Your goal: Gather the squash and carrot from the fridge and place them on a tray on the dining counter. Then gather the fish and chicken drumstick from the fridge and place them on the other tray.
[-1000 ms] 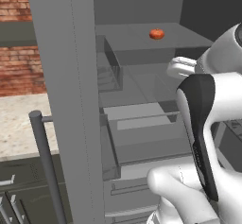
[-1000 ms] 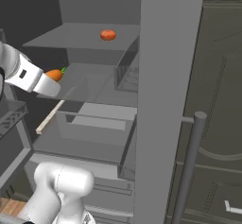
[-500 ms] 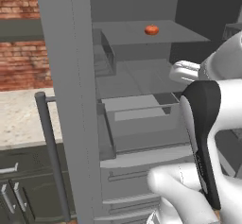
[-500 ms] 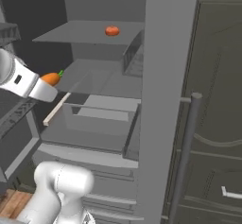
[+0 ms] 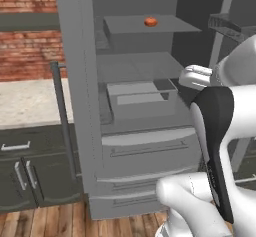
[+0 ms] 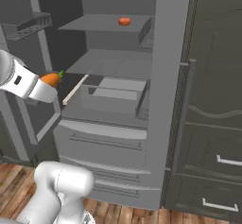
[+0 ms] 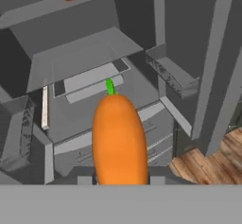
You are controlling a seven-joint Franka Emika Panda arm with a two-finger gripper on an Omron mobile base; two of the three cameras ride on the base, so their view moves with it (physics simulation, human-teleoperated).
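Here the gripper is clamped on the carrot, held outside the open fridge.

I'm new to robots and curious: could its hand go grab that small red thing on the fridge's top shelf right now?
Probably not yet. The hand is already closed on the carrot, outside the fridge. The small red thing sits on the open top shelf with nothing in front, so the way looks free once the carrot is put down.
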